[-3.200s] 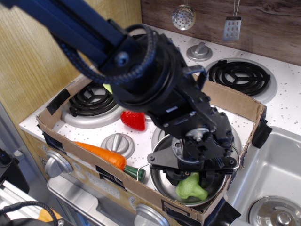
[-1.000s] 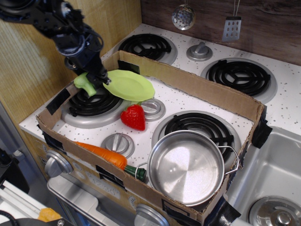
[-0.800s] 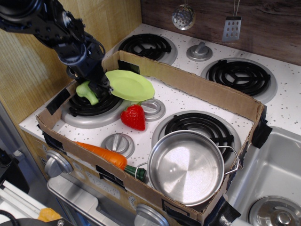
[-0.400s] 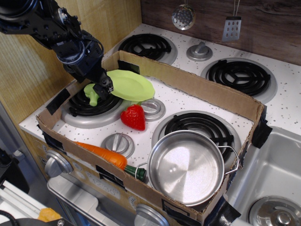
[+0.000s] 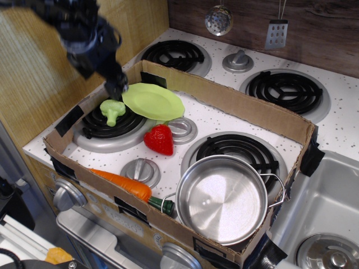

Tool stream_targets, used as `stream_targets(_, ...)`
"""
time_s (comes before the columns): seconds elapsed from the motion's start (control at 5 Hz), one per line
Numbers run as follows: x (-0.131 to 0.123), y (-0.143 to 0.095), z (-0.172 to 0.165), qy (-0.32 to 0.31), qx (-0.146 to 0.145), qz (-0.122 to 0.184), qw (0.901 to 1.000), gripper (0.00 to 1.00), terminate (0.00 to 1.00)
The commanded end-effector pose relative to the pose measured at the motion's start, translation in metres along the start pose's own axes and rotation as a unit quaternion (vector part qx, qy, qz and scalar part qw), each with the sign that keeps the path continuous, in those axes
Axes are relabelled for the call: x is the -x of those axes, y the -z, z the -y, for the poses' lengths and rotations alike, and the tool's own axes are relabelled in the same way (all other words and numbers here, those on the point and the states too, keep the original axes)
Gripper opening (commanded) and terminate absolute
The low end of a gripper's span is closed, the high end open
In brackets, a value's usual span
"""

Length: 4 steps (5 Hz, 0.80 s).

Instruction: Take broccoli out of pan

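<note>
1. Far left, your hand (image 5: 116, 87) hangs blurred just above the broccoli (image 5: 111, 109); you cannot tell whether its fingers are spread or pressed together, but it appears to pinch nothing; lift straight up so nothing catches the floret's head.
2. The broccoli lies on the left coil burner (image 5: 109, 124), clear of the hand and just beside the lime-green plate (image 5: 152, 101); it seems settled on the coils, so don't nudge it again; watch only that it doesn't roll.
3. Keep your retreat away from the plate's rim, and from the cardboard wall (image 5: 224, 100) behind it; a knock there could shift everything inside the box.
4. The toy strawberry (image 5: 160, 139) and toy carrot (image 5: 120, 184) sit nearer the front; neither needs touching.
5. Far right of the box, the steel pan (image 5: 222, 199) stands empty on the stove, well apart from the broccoli; by my reading the job is essentially done, so withdraw high and slow.
</note>
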<state>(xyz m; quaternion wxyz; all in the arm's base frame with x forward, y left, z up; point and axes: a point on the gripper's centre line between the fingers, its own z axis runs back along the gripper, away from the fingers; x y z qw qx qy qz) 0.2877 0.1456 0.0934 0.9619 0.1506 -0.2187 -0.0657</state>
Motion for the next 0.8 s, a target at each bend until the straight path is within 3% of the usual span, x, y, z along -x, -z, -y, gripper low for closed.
stream_targets(0.0, -0.0396, -0.0393, 0.0013, -0.039, 0.04, 0.002, 0.9984, 1.0, 0.0)
stream_targets(0.4, -0.0396, -0.0393, 0.0013, -0.039, 0.04, 0.002, 0.9984, 1.0, 0.0)
stream_targets(0.6, -0.0396, -0.0393, 0.0013, -0.039, 0.04, 0.002, 0.9984, 1.0, 1.0)
